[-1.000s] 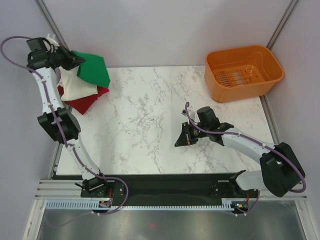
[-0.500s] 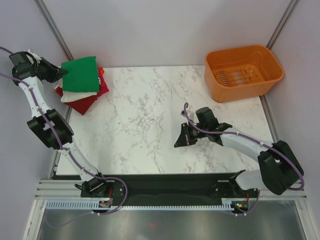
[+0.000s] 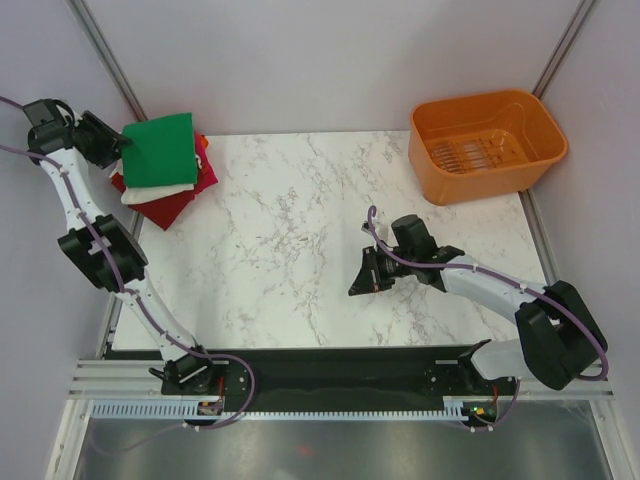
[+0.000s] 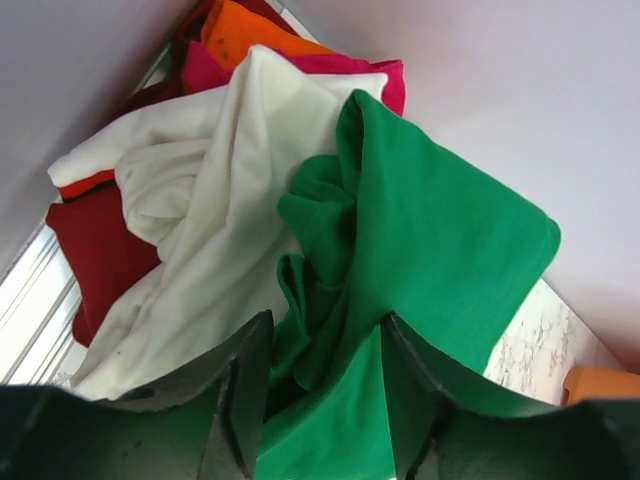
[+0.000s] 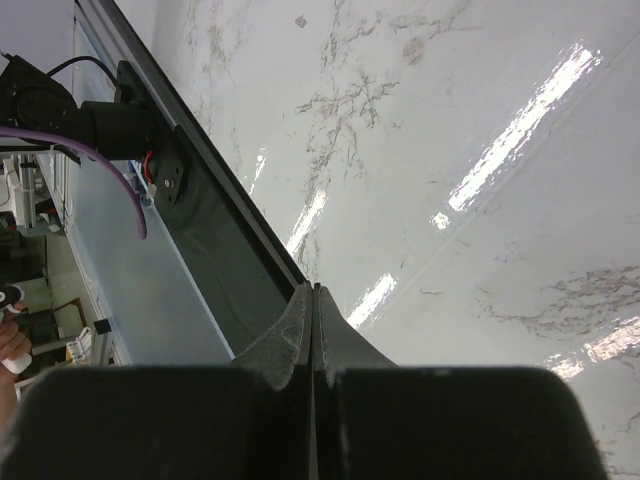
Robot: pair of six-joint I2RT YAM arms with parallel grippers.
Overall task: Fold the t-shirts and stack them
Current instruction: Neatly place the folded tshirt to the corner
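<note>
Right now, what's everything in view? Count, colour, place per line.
green t-shirt: 1, bright green, top of the stack at the table's far left corner
cream t-shirt: 1, cream-white, directly under the green one
red t-shirt: at least 1, dark red, low in the stack; a pinker red layer also shows
orange t-shirt: 1, orange, peeking out at the stack's far side
basket: 1, orange, far right corner
table: 1, white marble
left gripper: 1, black, open, green cloth between its fingers
right gripper: 1, black, shut, empty, over the table's right half
</note>
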